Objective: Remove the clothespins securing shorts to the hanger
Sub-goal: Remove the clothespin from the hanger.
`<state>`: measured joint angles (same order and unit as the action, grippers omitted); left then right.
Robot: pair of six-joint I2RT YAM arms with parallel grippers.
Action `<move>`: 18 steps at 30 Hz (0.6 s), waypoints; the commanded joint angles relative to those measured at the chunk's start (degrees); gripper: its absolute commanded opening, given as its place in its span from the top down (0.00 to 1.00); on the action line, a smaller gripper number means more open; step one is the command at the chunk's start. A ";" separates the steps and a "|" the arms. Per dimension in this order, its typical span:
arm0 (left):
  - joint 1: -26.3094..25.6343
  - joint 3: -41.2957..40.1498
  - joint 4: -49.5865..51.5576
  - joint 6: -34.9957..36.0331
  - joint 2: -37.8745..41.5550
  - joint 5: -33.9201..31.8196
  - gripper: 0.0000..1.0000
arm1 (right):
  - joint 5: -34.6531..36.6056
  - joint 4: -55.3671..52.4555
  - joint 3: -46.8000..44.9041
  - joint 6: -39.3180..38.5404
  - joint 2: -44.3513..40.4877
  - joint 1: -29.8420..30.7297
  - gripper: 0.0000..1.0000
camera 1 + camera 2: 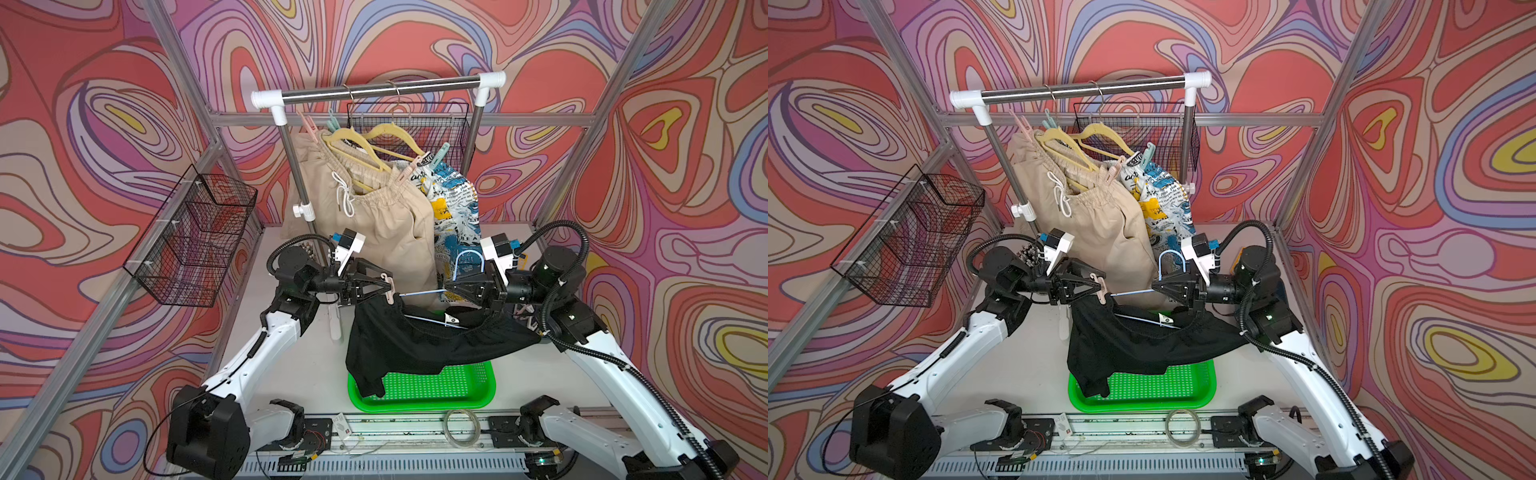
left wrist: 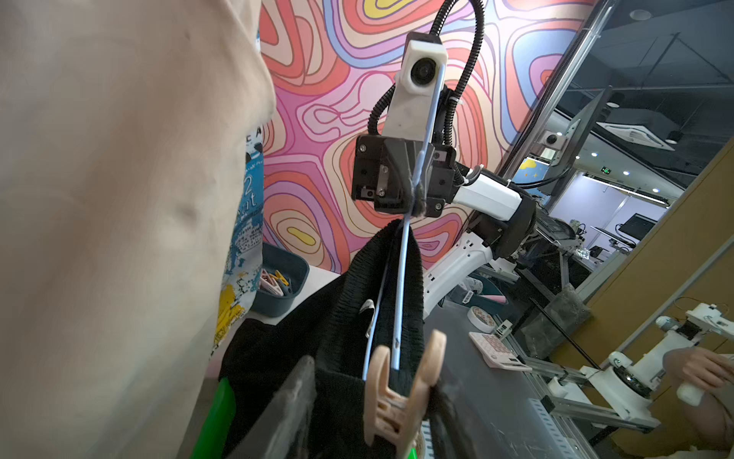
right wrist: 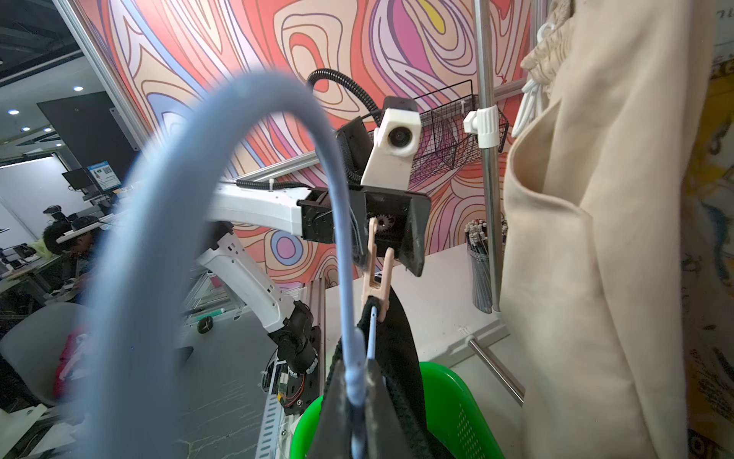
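Reaching inward: left gripper (image 1: 387,286) astride pink clothespin (image 3: 375,274), right gripper (image 1: 446,286) clamping hanger (image 1: 419,293).

Printed shorts (image 2: 249,206), just beside the beige shorts (image 2: 119,198): a large "2"; the rest of the newsprint lettering is too blurred to read.
Elsewhere: nothing legible.

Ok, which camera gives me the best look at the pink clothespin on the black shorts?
The right wrist view: the whole pink clothespin shows, clamped on the waistband of the black shorts. The left wrist view has it large but cut by the frame edge. In both top views it is tiny.
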<state>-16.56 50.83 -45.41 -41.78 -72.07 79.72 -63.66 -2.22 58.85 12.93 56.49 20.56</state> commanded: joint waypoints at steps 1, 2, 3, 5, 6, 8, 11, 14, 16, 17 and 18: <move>-0.24 1.34 -31.59 -20.75 -5.35 1.11 0.58 | -2.66 2.61 -0.40 0.69 -0.59 -0.25 1.00; -0.29 2.41 -32.66 -22.58 -6.75 1.74 0.60 | -2.67 2.59 -0.40 0.74 -0.76 -0.28 1.00; -0.75 2.70 -32.65 -22.58 -7.62 2.32 0.61 | -2.60 2.73 -0.40 0.75 -0.85 -0.25 1.00; -1.16 2.20 -32.58 -21.60 -7.69 2.71 0.62 | -2.48 2.77 -0.56 0.72 -1.03 -0.28 1.00; -1.27 2.20 -32.51 -21.57 -7.47 3.25 0.62 | -2.41 2.71 -0.53 0.68 -1.03 -0.34 1.00; -1.21 2.13 -32.51 -21.82 -6.75 4.03 0.62 | -2.43 2.69 -0.57 0.75 -1.03 -0.56 1.00; -1.31 2.28 -32.47 -22.83 -5.90 4.64 0.61 | -2.47 2.84 -0.79 0.61 -1.11 -0.71 1.00; -1.73 1.68 -32.50 -23.56 -5.45 5.22 0.62 | -2.48 3.33 -0.93 0.82 -1.03 -0.95 1.00; -2.00 0.97 -32.53 -23.91 -5.21 5.52 0.63 | -2.50 3.60 -0.89 0.96 -1.11 -1.04 1.00; -2.12 0.41 -32.48 -23.89 -4.95 5.53 0.63 | -2.61 3.71 -0.92 1.04 -1.20 -1.09 1.00; -2.14 -0.15 -32.52 -23.91 -4.60 5.38 0.63 | -2.69 3.84 -0.91 1.17 -1.29 -1.13 1.00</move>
<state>-18.28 51.64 -73.17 -63.83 -78.39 83.72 -65.14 -1.52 58.06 13.52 56.38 19.79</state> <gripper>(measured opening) 0.369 0.051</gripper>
